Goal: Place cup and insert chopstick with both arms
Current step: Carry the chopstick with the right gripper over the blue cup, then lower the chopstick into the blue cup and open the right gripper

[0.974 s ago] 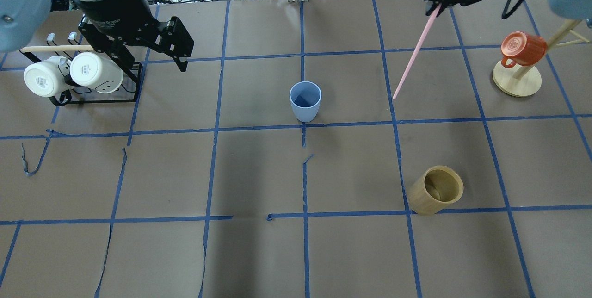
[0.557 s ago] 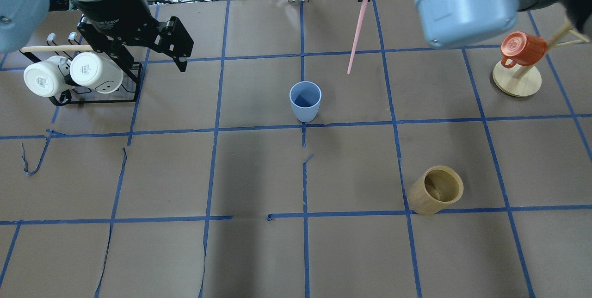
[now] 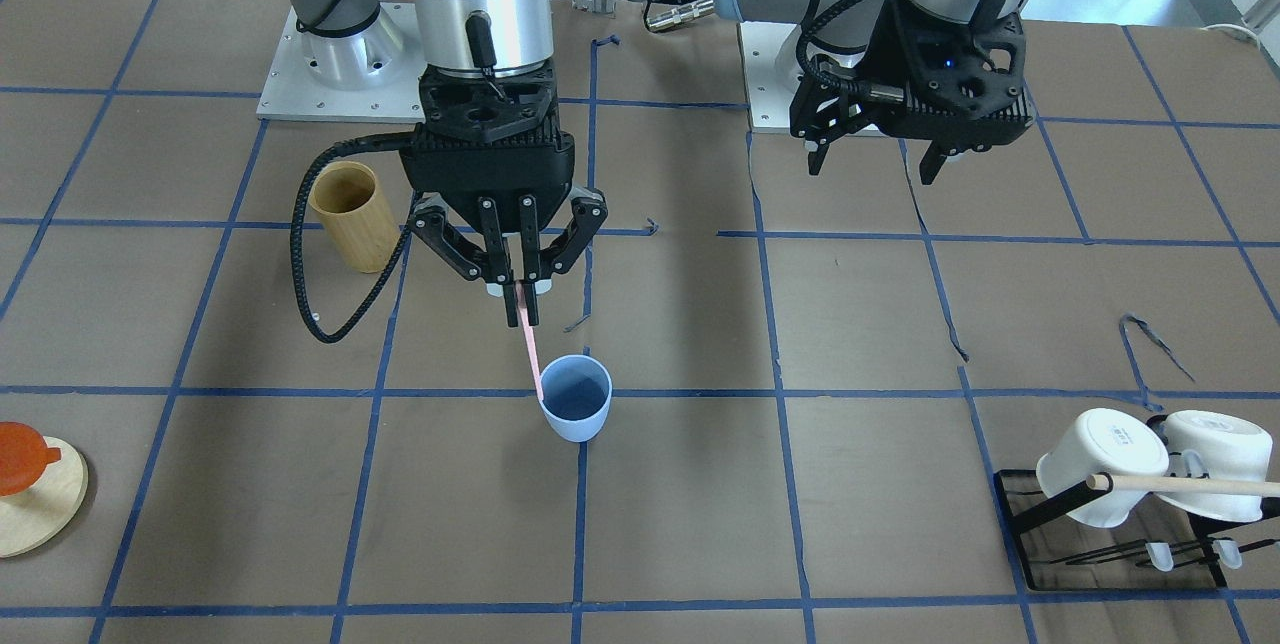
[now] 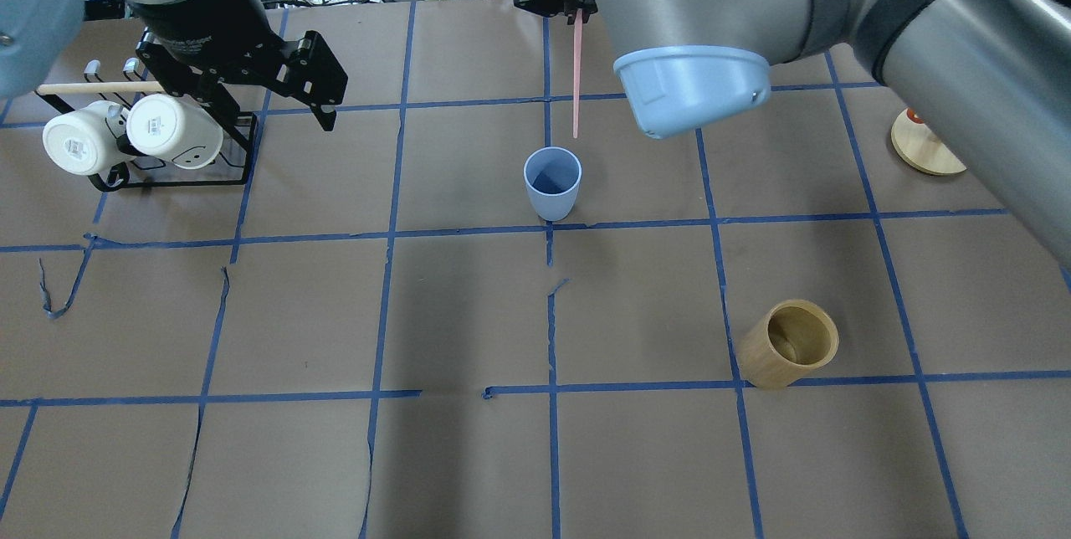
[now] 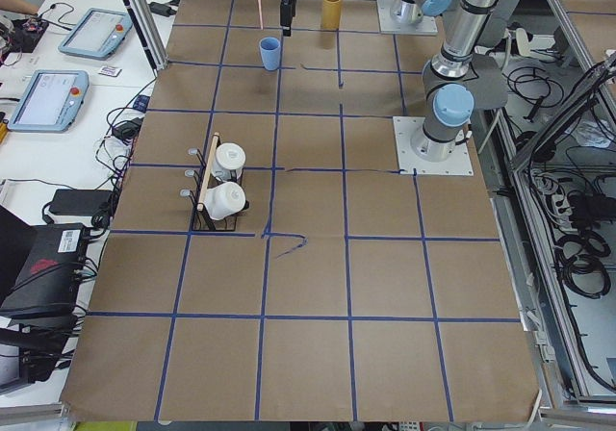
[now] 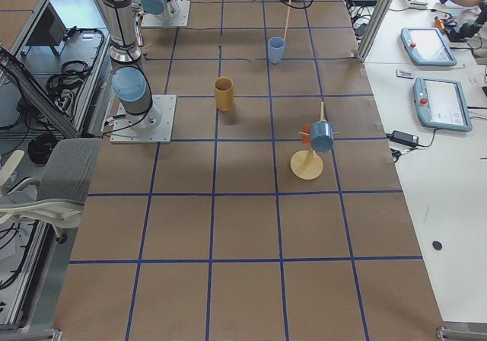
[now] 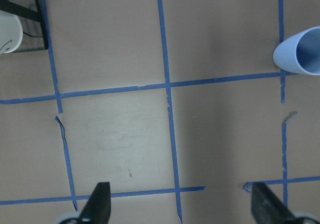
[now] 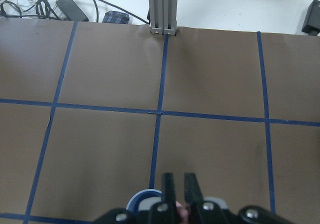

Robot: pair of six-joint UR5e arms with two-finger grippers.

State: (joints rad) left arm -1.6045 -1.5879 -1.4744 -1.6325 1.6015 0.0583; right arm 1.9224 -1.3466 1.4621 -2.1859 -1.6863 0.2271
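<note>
The light blue cup (image 3: 576, 410) stands upright near the table's middle; it also shows in the overhead view (image 4: 552, 183). My right gripper (image 3: 518, 290) is shut on the top of the pink chopstick (image 3: 530, 339), which hangs almost straight down. Its lower tip is still above the cup's rim; it is not yet inside. In the overhead view the chopstick (image 4: 576, 79) ends just behind the cup. My left gripper (image 3: 870, 164) is open and empty, raised well off to the cup's side; in its wrist view the cup (image 7: 300, 51) sits at the right edge.
A tan bamboo cylinder (image 4: 791, 344) stands at the front right. A black rack with two white mugs (image 4: 125, 137) and a wooden rod (image 4: 92, 88) is at the back left, under my left arm. A wooden mug tree (image 6: 308, 158) is at the far right.
My right arm has swung left from the back right, carrying the chopstick to above the cup; the stick now hangs near vertical. The left arm has barely moved.
</note>
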